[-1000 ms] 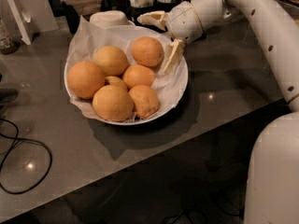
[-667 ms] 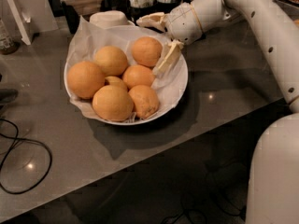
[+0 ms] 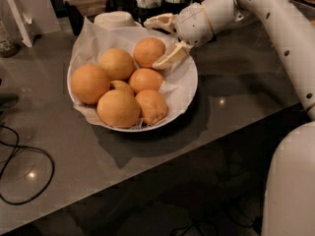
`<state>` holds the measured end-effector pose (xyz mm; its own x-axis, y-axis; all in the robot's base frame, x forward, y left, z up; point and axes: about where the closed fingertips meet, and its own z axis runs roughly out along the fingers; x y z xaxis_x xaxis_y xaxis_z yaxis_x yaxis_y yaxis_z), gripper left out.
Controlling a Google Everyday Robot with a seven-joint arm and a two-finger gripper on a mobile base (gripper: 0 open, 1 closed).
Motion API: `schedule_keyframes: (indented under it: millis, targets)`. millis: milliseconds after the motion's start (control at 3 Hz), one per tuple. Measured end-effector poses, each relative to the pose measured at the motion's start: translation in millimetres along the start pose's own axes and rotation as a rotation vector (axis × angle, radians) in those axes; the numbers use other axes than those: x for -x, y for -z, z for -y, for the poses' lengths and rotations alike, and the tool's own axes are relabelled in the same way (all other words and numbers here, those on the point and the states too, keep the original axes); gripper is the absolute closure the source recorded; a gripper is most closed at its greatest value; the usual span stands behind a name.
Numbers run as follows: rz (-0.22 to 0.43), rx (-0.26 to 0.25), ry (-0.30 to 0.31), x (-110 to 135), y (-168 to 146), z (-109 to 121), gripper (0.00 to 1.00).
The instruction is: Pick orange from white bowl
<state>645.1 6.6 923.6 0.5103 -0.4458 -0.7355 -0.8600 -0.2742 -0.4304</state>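
Round smooth deep-orange orange (image 3: 149, 51) sits at the back of the wide white paper-lined bowl (image 3: 191, 90) with six other oranges (image 3: 118, 108) on the grey tabletop (image 3: 74, 156), and the cream two-finger gripper (image 3: 161, 39) hovers just beside it at the far rim, jaws spread apart, nothing held

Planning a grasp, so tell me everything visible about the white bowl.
The bowl is wide, shallow, round and white, lined with crinkled paper that sticks up past its rim. It stands upright on the grey table, heaped with oranges. The open end effector hangs over its far right edge.
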Motion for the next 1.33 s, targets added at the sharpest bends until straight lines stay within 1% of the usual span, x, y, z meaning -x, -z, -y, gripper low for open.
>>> schedule_keyframes:
  millis: [333,667,1000,1333]
  targets:
    - [0.000,0.000,0.000,2.5,1.8,1.4,0.86]
    - [-0.002,-0.003,0.003,3.7,3.2,1.4,1.00]
    - [-0.005,-0.012,0.037,4.7,-0.9,0.4,1.00]
    - [0.005,0.005,0.070,7.7,-12.5,3.9,1.00]
